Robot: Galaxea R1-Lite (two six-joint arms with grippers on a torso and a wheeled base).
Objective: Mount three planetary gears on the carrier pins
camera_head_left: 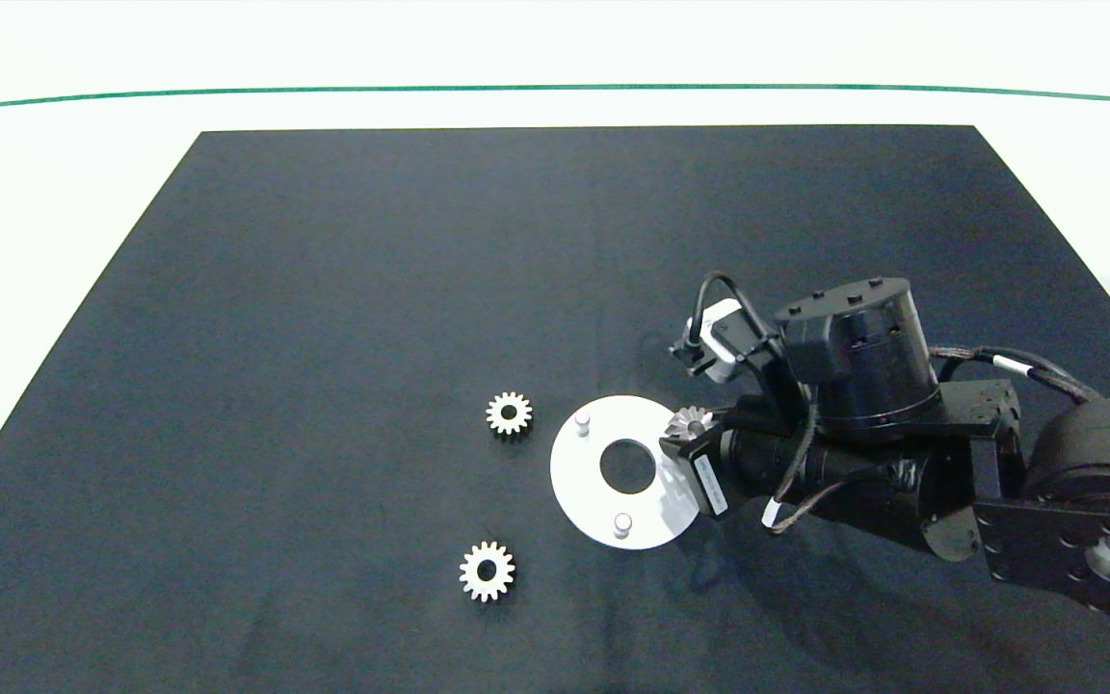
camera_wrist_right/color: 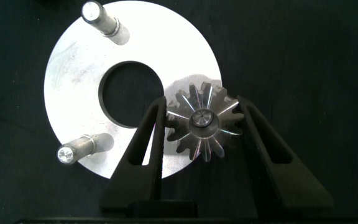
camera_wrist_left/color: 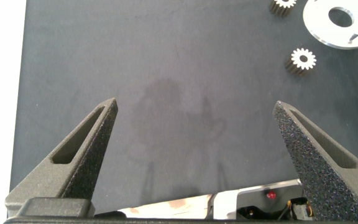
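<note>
On the bench point(camera_head_left: 64, 193), pale white with a thin green line across its far side, lies a large dark mat point(camera_head_left: 372, 289) that carries everything. Near the mat's middle rests a flat white disc point(camera_head_left: 579, 482) with a wide central hole. Two carrier pins point(camera_head_left: 583, 421) stand bare and upright near its rim; the third is ringed by a planetary gear point(camera_head_left: 689, 422), silvery with straight teeth, and the right wrist view shows the pin's tip in the gear's centre hole. The right hand point(camera_wrist_right/color: 202, 124), reaching in from the right, has its two fingers clamped on either side of this gear point(camera_wrist_right/color: 202, 121) at the disc's right edge. Two more gears lie flat on the mat just left of the disc, one point(camera_head_left: 509, 414) beside the upper pin, the other point(camera_head_left: 487, 571) nearer the front. The head view shows the gripped teeth at the disc's edge; the right wrist view shows them plainly too. Only the left wrist view shows the left hand point(camera_wrist_left/color: 194, 124), fingers spread wide over bare mat, well apart from the disc
</note>
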